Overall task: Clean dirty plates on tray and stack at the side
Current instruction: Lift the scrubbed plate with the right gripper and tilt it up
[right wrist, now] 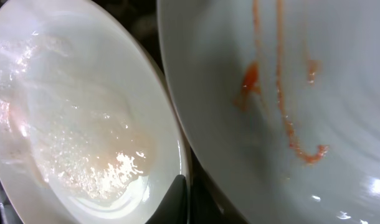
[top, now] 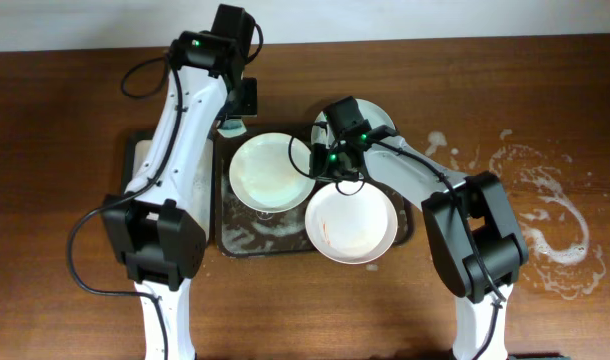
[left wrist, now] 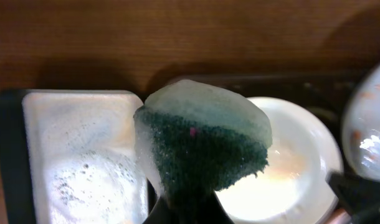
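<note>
Judging from its sheen, the smeared white plate (top: 350, 222), resting at the tray's (top: 247, 238) left far corner, is stiff, breakable and soap-slick, best pinched at its rim, where the right gripper (top: 337, 172) sits, closure unclear, while the left gripper (top: 233, 112) clamps a sponge (left wrist: 202, 143).

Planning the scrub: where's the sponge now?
Left wrist view: the sponge sits in the left gripper, over the gap between the small sudsy tray and the white plate.
</note>
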Controlling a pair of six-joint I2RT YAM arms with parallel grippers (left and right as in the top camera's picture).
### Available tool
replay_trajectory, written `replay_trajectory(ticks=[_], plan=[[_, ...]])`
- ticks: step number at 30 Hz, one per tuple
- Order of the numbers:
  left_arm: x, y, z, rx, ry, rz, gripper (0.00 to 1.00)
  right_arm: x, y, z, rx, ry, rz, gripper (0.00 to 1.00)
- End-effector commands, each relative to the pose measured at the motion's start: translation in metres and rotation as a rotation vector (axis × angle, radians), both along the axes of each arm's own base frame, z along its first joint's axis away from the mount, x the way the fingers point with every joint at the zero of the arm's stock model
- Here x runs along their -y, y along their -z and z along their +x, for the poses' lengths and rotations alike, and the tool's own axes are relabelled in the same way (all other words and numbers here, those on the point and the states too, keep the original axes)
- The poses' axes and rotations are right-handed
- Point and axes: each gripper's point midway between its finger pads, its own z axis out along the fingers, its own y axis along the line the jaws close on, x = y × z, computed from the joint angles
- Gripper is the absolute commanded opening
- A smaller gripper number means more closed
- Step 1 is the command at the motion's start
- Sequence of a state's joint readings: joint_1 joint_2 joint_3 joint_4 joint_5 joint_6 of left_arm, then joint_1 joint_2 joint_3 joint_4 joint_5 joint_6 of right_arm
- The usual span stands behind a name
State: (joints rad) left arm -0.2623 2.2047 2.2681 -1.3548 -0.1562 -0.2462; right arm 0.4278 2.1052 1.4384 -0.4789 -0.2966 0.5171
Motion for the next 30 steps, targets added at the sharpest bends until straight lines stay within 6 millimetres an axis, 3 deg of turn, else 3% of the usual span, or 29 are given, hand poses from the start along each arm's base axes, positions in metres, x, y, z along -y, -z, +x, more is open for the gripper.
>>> replay_trajectory(ticks=[1, 3, 5, 7, 9, 12, 16, 19, 22, 23, 24, 30], plan=[[0.01, -0.01, -0.006, -0.012, 0.026, -0.065, 0.01, 0.026, -0.091, 0.019, 0.249, 0.01, -0.108, 0.04], [0.016, -0.009, -0.008, -0.024, 0.035, -0.102, 0.01, 0.068, -0.151, 0.01, 0.379, 0.08, -0.266, 0.04], [0.016, -0.009, -0.009, -0.031, 0.036, -0.105, 0.01, 0.088, -0.206, 0.002, 0.536, 0.034, -0.354, 0.04], [0.017, -0.01, -0.007, -0.021, 0.036, -0.107, 0.01, 0.103, -0.229, 0.0, 0.612, 0.054, -0.453, 0.04], [0.014, -0.01, -0.006, -0.02, 0.03, -0.108, 0.01, 0.122, -0.244, -0.005, 0.686, 0.12, -0.723, 0.04], [0.011, -0.009, -0.003, -0.014, 0.024, -0.11, 0.01, 0.112, -0.286, -0.021, 0.854, 0.251, -0.965, 0.04], [0.001, -0.005, 0.006, -0.015, -0.016, -0.193, 0.01, 0.08, -0.276, -0.023, 0.901, 0.243, -1.046, 0.04], [0.002, -0.005, 0.006, -0.016, -0.014, -0.193, 0.01, 0.043, -0.263, -0.022, 0.941, 0.121, -1.11, 0.04], [0.002, -0.006, 0.007, -0.011, -0.014, -0.194, 0.01, 0.031, -0.254, -0.02, 0.943, 0.053, -1.156, 0.04], [0.002, -0.005, 0.007, -0.012, -0.014, -0.193, 0.01, 0.028, -0.26, -0.015, 0.953, -0.028, -1.24, 0.04], [0.002, -0.006, 0.008, -0.009, -0.014, -0.194, 0.01, 0.029, -0.268, -0.016, 0.971, 0.021, -1.251, 0.04], [0.002, -0.006, 0.008, -0.009, -0.014, -0.194, 0.01, 0.022, -0.277, -0.013, 0.971, -0.142, -1.377, 0.04]])
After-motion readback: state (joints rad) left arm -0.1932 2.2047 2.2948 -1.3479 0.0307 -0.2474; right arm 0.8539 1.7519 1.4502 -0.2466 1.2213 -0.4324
